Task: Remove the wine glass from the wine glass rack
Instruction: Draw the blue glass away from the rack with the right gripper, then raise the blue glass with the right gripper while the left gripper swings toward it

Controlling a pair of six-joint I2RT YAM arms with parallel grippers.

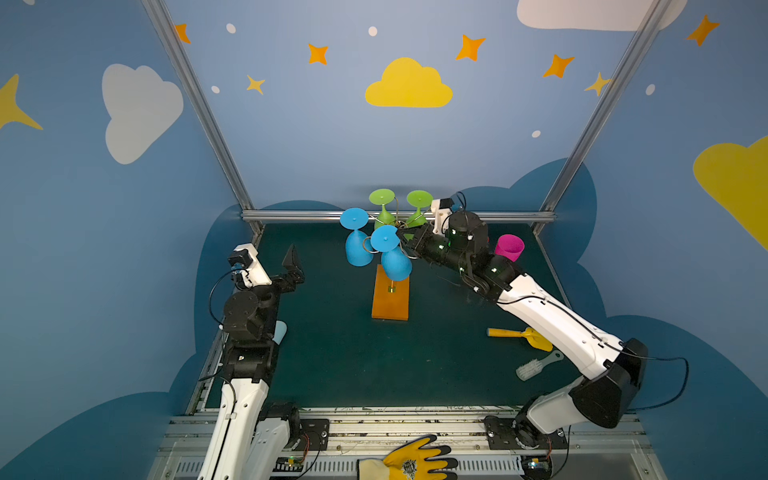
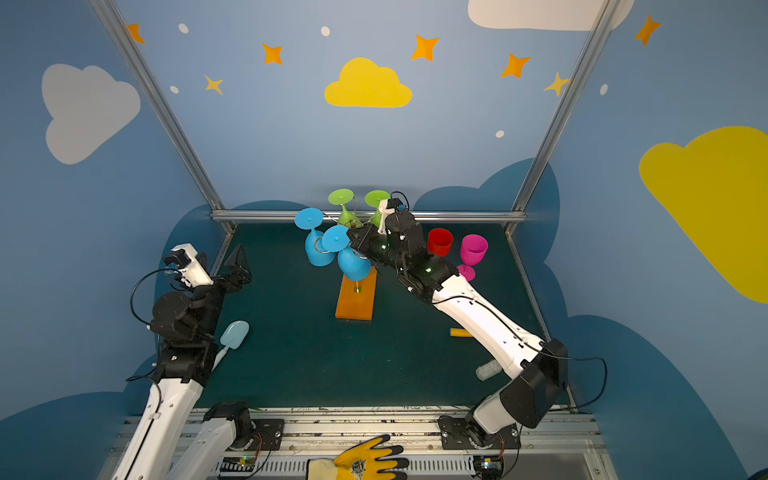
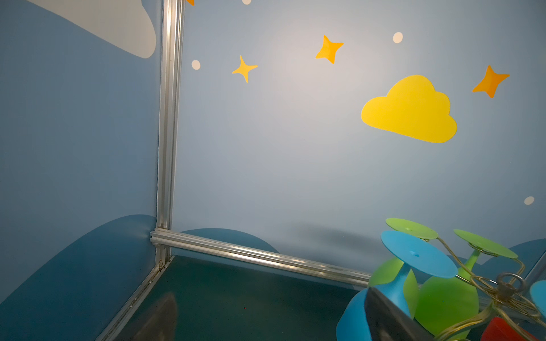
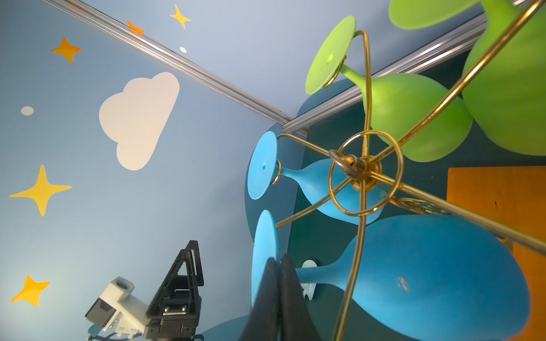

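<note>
Table (image 1: pixel 332 365), dark green, carries the gold wire wine glass rack (image 1: pixel 390 299) on its orange wooden base at the middle. Two matte green wine glasses (image 1: pixel 382 196) and two blue ones (image 1: pixel 357 249) hang upside down from its arms. Your right hand (image 1: pixel 402 237), fingers pressed together, grips the foot of the nearer blue wine glass (image 1: pixel 395 262); your left hand (image 1: pixel 293 266) stands spread, well apart.

No readable text — emblem on the glove (image 1: pixel 415 456) seems too blurred.
</note>
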